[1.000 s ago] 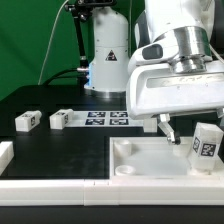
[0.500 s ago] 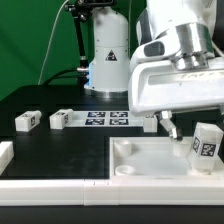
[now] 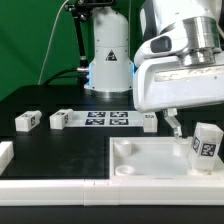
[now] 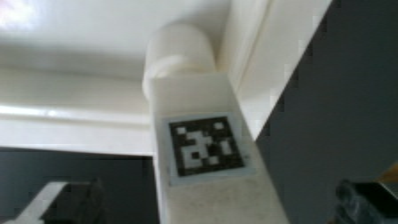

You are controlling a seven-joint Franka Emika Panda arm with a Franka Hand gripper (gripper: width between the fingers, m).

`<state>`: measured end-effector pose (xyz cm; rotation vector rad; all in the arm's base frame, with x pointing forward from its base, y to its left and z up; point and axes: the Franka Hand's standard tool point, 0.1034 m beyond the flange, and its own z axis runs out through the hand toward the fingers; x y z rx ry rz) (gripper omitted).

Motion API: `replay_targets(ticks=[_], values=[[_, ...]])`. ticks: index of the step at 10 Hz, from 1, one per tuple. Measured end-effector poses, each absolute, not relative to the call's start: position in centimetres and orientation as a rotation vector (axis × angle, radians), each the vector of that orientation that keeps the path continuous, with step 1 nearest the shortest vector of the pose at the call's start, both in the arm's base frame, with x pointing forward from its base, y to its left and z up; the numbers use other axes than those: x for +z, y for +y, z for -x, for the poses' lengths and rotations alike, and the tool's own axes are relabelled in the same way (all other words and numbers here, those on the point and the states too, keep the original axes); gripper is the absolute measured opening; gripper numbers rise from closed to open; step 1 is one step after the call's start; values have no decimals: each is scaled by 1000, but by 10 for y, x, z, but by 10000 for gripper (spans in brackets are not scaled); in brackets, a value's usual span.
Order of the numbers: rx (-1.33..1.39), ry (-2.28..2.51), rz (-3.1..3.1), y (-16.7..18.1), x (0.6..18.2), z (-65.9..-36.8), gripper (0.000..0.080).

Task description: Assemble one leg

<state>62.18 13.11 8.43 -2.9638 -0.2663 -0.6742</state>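
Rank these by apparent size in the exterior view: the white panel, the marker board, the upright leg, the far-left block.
1. white panel
2. marker board
3. upright leg
4. far-left block
The last two look close, and the leg seems nearer the camera, so their order is unsure.

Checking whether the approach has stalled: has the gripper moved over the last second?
Yes. The gripper has shifted toward the exterior view's right and slightly up, away from the flat white marker board and nearer the small white tagged leg.
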Motion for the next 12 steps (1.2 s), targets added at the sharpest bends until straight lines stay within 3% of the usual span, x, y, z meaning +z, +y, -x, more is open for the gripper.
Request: replay_targets(ticks=[4, 6, 12], values=[[-60, -245, 3028, 125, 87, -613, 649], [66, -243, 3026, 121, 89, -619, 649], [56, -190, 3078, 130, 84, -626, 649]])
